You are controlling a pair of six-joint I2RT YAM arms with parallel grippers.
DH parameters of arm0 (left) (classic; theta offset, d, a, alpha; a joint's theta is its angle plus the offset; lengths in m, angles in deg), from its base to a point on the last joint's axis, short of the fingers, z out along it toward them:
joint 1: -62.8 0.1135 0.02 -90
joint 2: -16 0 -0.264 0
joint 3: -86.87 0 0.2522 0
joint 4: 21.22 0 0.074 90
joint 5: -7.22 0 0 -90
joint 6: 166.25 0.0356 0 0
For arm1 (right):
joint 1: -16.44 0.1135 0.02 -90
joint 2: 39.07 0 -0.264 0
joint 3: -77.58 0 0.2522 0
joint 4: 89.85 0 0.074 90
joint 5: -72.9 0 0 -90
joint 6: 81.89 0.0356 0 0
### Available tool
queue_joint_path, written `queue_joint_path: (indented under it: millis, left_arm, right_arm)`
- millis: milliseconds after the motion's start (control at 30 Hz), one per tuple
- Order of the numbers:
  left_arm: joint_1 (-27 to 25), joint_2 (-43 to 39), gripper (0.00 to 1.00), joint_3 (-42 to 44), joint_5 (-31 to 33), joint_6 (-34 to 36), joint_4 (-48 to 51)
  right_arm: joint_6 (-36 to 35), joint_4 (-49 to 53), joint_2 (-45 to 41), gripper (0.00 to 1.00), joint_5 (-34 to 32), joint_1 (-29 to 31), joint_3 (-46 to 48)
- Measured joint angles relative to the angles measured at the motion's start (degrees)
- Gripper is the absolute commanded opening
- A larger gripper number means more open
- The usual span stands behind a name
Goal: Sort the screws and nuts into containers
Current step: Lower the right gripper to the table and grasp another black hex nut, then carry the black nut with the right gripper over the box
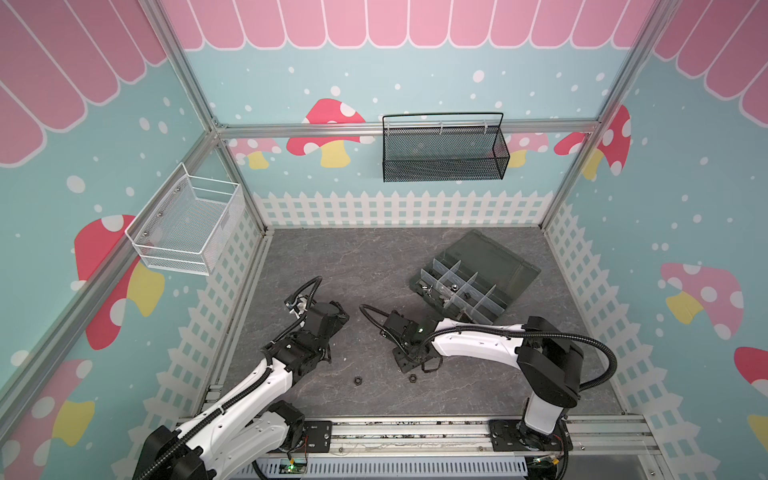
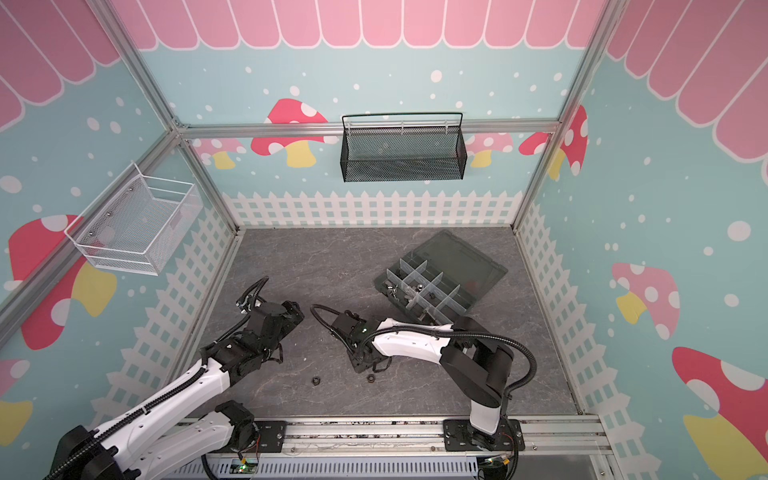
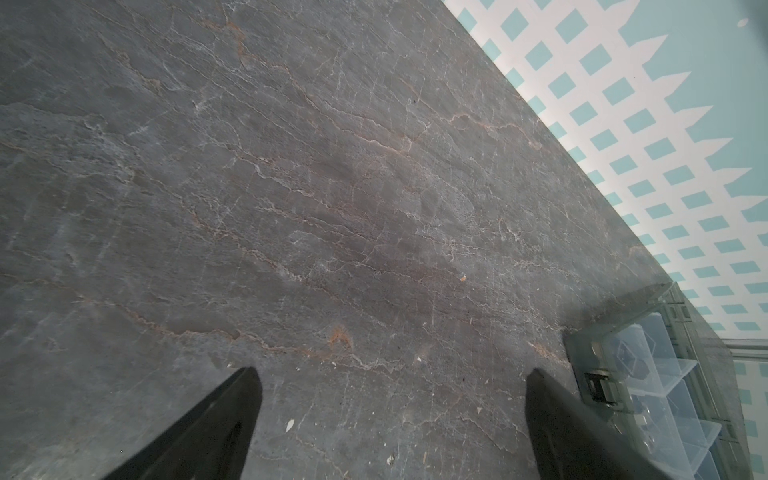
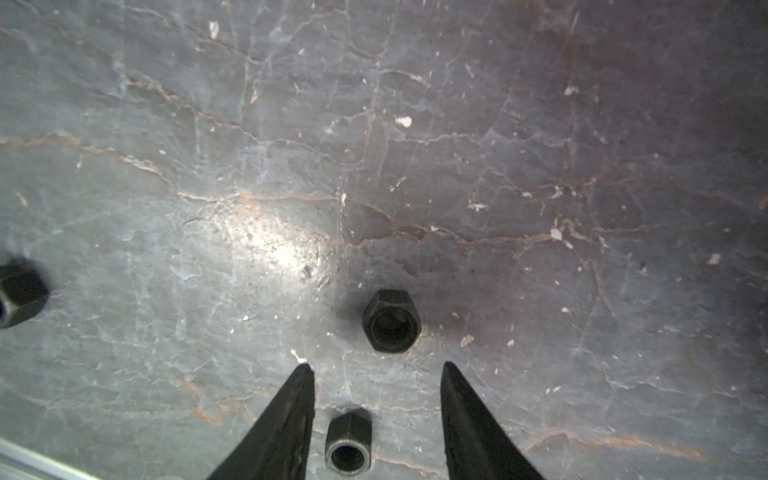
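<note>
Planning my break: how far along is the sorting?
Partly done: some hardware already sits in the organizer box compartments. In hand: the open right gripper straddles a black nut, not yet gripped. Left: a second nut and a third nut lie on the table; the left gripper is open, empty.

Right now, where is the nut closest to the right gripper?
In the right wrist view a black nut lies on the table between the right gripper's open fingers, touching neither.
</note>
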Motion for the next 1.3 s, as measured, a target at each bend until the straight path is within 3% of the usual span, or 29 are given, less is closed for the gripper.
queue_joint_path:
  millis: [433,933,1300]
  left_arm:
    - [0.0,1.2,1.0,0.4,-0.4,0.0,-0.8]
    - [0.0,3.3,1.0,0.4,-1.3,-0.2,-1.6]
    - [0.1,3.4,1.0,0.4,-1.7,-0.4,-1.9]
  right_arm:
    - [1.9,0.0,3.7,0.44,-2.2,-0.9,-2.1]
    - [2.7,-3.3,2.4,0.31,1.0,-1.9,1.3]
    - [2.7,-5.1,1.3,0.07,1.9,-2.1,2.9]
